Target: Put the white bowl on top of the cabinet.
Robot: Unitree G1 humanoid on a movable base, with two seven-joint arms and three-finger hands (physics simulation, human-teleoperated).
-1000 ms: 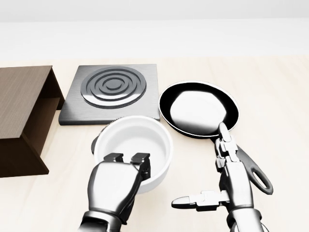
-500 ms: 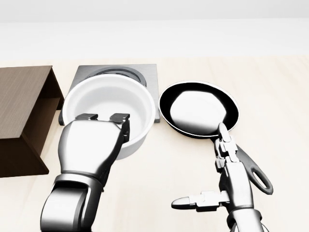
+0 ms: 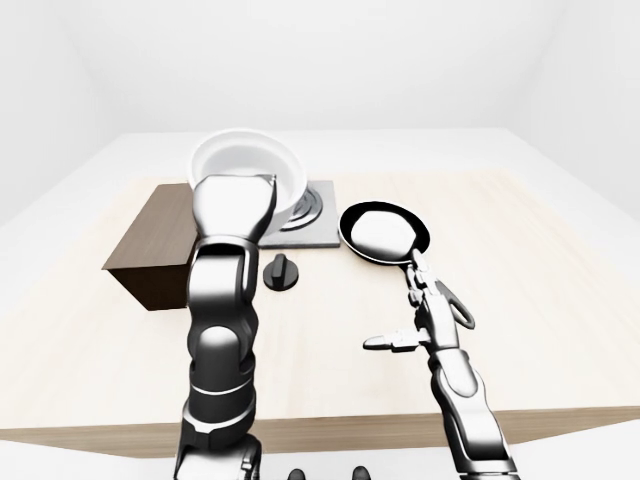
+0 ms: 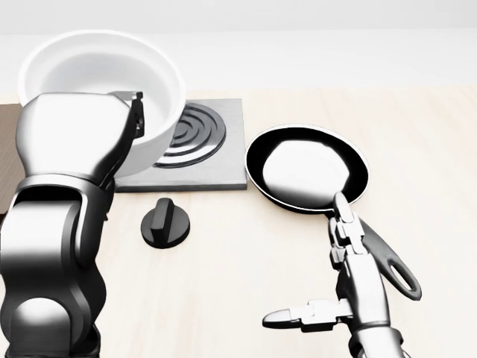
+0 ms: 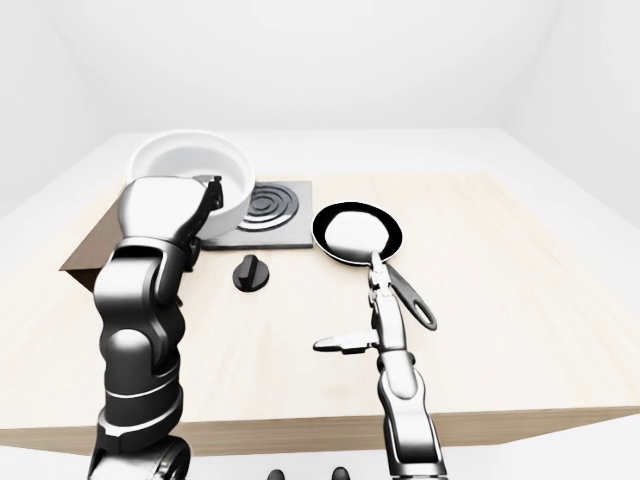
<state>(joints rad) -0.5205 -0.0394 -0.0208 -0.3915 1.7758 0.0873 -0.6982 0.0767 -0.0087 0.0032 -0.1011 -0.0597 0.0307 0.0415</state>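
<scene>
Though hidden overhead, cabinet [image 3: 150,250] probably left of white bowl [image 4: 97,71], left fingers [image 4: 133,112] clamped; right fingers [image 4: 298,317] splayed, empty.

Bare wood table [image 5: 500,290] lies right of the frying pan [image 4: 307,167]; stove plate [image 4: 195,149] and knob [image 4: 165,221] crowd the left.

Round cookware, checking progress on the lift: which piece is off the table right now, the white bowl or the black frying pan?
The white bowl: the left hand holds it raised. The black frying pan lies on the table.
</scene>
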